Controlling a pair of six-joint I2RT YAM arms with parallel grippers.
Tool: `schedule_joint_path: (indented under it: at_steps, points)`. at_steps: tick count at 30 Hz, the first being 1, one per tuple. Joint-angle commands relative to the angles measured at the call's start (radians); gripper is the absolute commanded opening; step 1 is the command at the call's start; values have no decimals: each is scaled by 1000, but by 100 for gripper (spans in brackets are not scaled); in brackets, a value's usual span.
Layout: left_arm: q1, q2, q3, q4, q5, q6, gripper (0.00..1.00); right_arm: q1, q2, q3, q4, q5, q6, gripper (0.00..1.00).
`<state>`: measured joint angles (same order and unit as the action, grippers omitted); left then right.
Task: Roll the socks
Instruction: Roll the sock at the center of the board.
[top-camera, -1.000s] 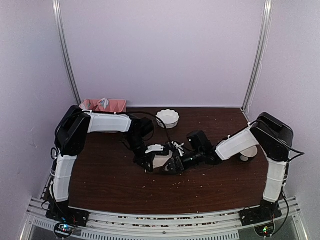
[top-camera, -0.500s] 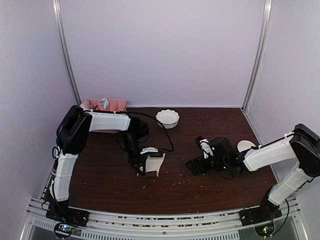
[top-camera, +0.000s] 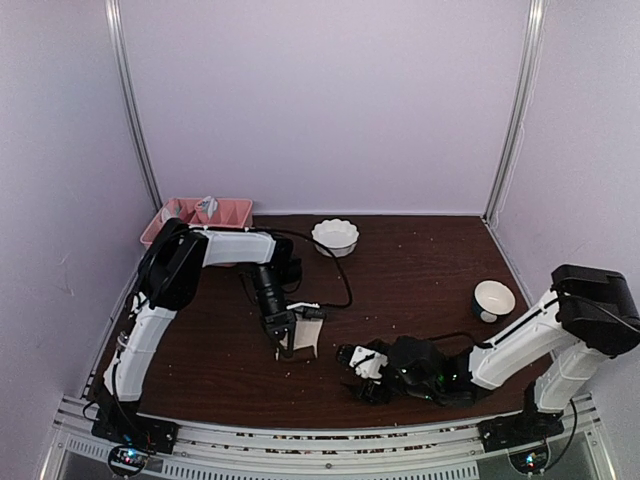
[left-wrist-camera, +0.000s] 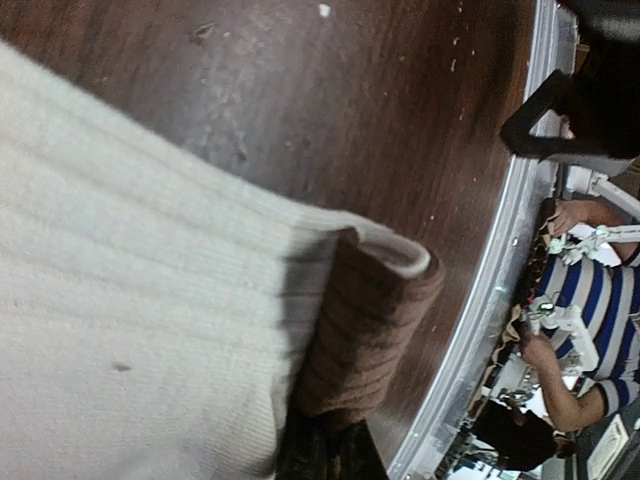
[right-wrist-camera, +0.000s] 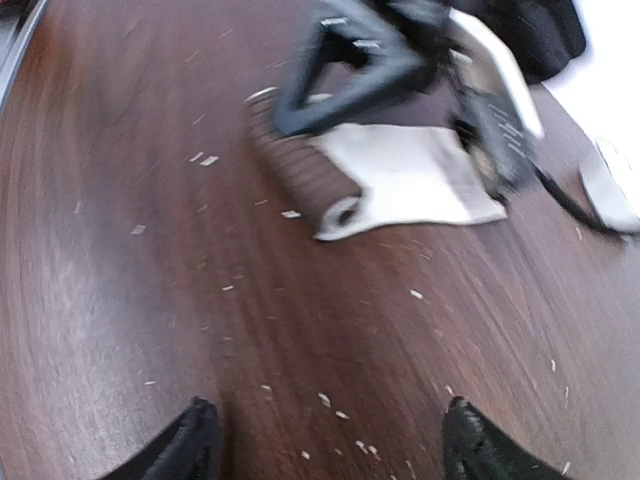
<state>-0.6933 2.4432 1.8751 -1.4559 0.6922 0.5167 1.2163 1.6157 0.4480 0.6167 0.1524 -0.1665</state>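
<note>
Recording a change at the right gripper (top-camera: 362, 375): finding it clear of the socks (top-camera: 306, 338) but nearing them again, having been right against them a second earlier. Placing it now far in front of the white scalloped bowl (top-camera: 335, 237) and slightly to that bowl's right. Seeing its fingers spread wide in the right wrist view, bare tabletop (right-wrist-camera: 130, 300) between them, nothing held.

Noting the left gripper (top-camera: 284, 334) staying closed tight on the socks, in front of the bowl and slightly to its left, having drifted only a little farther from it. Finding the pair lying on the wood there, cream fabric uppermost, a brown ribbed end curled over into a short roll, the remaining length flat.

Judging the roll as barely started and now being held by one gripper alone. Judging the curl at risk of loosening without a second hold. Expecting a need for the right gripper returning before further rolling. Not managing to make out, through the blur, the exact layers under the pinch.
</note>
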Motion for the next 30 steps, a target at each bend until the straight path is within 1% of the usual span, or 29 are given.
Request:
schedule_joint_path:
  at_steps: [1, 7, 10, 17, 20, 23, 27, 29, 30]
  points:
    - [14, 109, 47, 8, -27, -52, 0, 39, 84, 117, -42, 1, -258, 71]
    - [14, 145, 81, -4, -65, -62, 0, 36, 195, 273, -112, -52, -403, 62]
    - [14, 151, 100, -4, -69, -64, 1, 14, 244, 351, -168, -102, -437, 57]
    - [14, 159, 125, -13, -59, -55, 2, -46, 327, 480, -275, -183, -471, 45]
    - [14, 163, 139, -25, -49, -44, 5, -74, 366, 520, -317, -203, -471, 38]
    - [15, 158, 140, -34, -46, -29, 6, -89, 382, 544, -366, -230, -471, 30]
    - [22, 158, 152, -34, -41, -26, 7, -91, 403, 549, -391, -230, -460, 23]
    - [30, 139, 160, -35, -13, -12, 14, -93, 415, 555, -405, -226, -433, 19]
    - [36, 117, 154, -25, -8, -9, 20, -97, 422, 560, -414, -227, -413, 17]
